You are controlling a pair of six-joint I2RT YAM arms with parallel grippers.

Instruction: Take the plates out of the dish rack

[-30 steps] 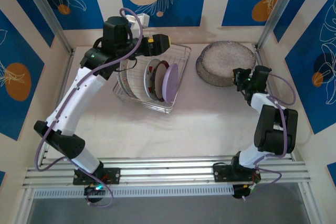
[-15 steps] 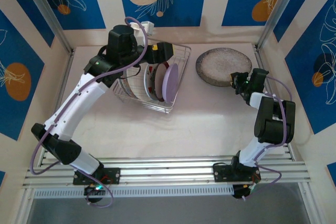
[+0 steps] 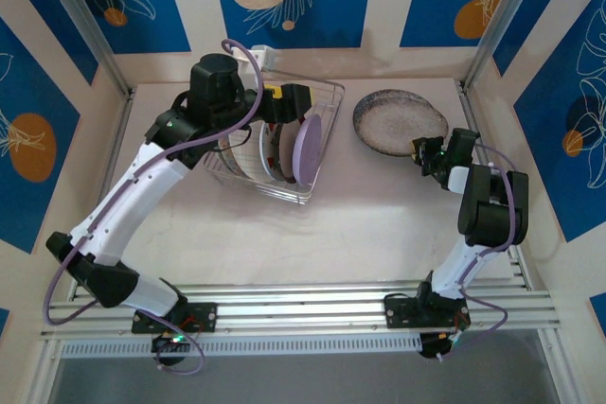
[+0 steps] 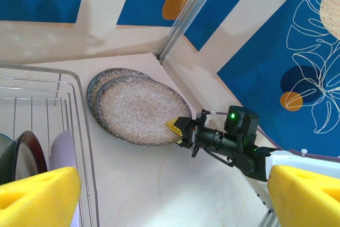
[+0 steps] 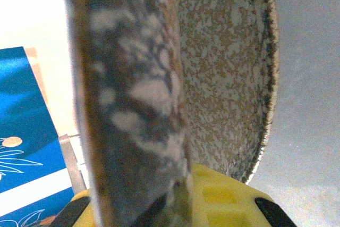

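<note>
Top external view first, Ben: the right pincer (image 3: pixel 422 150) is clamped on the near rim of a speckled plate (image 3: pixel 398 120) in the upper right of the frame, well apart from the dish rack (image 3: pixel 284 194) left of centre.

Mara, the left wrist view adds something: the speckled plate lies overlapping a second speckled plate (image 4: pixel 97 81), shifted toward the lower right of that frame and not centred on it. If the pincer lets go with the rim a little raised, I'd expect a drop and a clatter, perhaps a slide off onto the surface (image 3: pixel 360 224).

And pulling back without opening fully would drag it along, Ben. The right wrist view is too close and blurred to tell whether the rim is down.

What about the other side?

The left pincer (image 3: pixel 290 103) hangs over the rack's far part, jaws wide apart, holding nothing. Beneath it the lilac plate (image 3: pixel 305 147) and the other plates (image 3: pixel 248 153) stand on edge, close together.

So a descent slightly off could strike a rim instead of straddling it, and one tipped plate would likely knock its neighbours.

Also, a thin rim pinched at one point can swing. A lift that is too quick might clip the rack's wire.
</note>
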